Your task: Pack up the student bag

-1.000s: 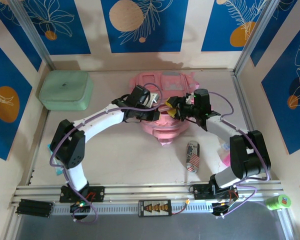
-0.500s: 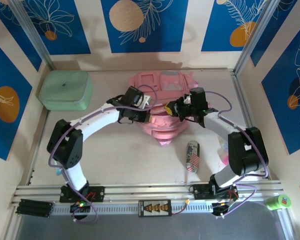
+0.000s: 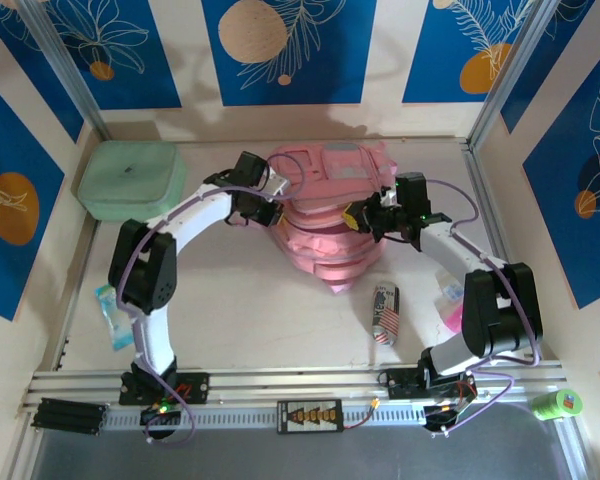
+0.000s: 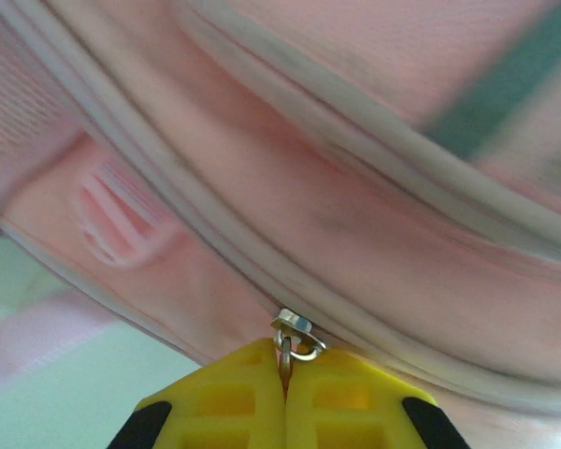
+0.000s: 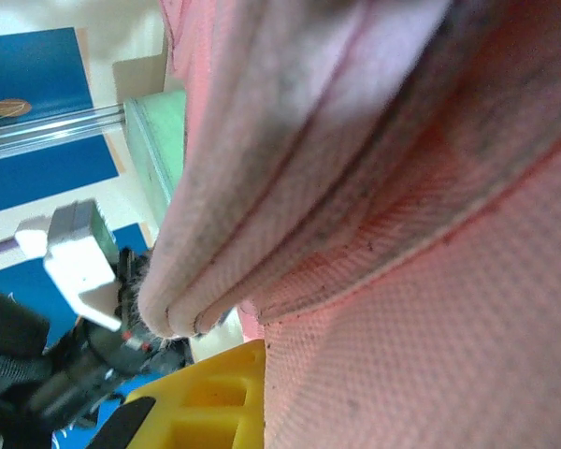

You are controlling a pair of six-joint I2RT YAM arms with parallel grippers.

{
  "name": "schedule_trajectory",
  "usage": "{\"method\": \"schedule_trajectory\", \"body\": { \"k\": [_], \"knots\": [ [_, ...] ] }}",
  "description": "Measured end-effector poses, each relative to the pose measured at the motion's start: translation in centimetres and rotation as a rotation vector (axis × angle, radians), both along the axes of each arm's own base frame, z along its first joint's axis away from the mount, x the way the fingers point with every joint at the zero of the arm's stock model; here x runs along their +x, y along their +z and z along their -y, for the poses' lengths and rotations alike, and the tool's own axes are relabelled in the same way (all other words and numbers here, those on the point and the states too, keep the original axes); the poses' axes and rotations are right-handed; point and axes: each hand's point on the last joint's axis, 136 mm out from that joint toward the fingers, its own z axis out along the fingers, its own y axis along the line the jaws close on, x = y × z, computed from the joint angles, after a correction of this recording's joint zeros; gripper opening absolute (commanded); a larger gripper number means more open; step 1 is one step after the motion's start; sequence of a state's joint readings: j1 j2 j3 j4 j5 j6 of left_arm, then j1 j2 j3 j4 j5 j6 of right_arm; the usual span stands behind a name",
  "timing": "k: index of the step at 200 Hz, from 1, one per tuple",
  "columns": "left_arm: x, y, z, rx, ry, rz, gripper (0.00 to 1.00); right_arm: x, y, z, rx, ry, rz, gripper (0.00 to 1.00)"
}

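1. The soft pink backpack (image 3: 325, 170) lay at the far centre of the table (image 3: 240, 300), its pale-piped pockets stacked in layers.
2. The left gripper (image 4: 285, 379) pinched a metal zip pull (image 4: 296, 335).
3. The right gripper (image 3: 354, 216) gripped the backpack's right side.

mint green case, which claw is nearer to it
Left. The left claw pinches a zipper pull on the left side of the student bag, just right of the mint green case; the right claw grips the bag's opposite side, farther off.
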State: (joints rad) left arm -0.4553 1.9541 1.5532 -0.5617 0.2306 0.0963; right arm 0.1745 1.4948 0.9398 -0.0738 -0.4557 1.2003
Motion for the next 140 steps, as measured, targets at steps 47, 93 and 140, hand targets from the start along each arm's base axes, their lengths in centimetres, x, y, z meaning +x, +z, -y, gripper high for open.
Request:
{"method": "schedule_trajectory", "body": {
  "k": [47, 93, 140],
  "knots": [
    [3.8, -0.2, -0.5, 0.048, -0.103, 0.096, 0.0, 0.1, 1.1, 0.4, -0.012, 0.041, 0.037, 0.05],
    [3.7, -0.5, -1.6, 0.053, -0.096, 0.108, 0.0, 0.7, 1.6, -0.5, -0.008, 0.105, 0.051, 0.05],
    [-0.6, -0.7, -6.2, 0.088, 0.055, 0.113, 0.26, 1.1, 1.3, -4.7, -0.003, 0.233, 0.057, 0.07]
  ]
}}
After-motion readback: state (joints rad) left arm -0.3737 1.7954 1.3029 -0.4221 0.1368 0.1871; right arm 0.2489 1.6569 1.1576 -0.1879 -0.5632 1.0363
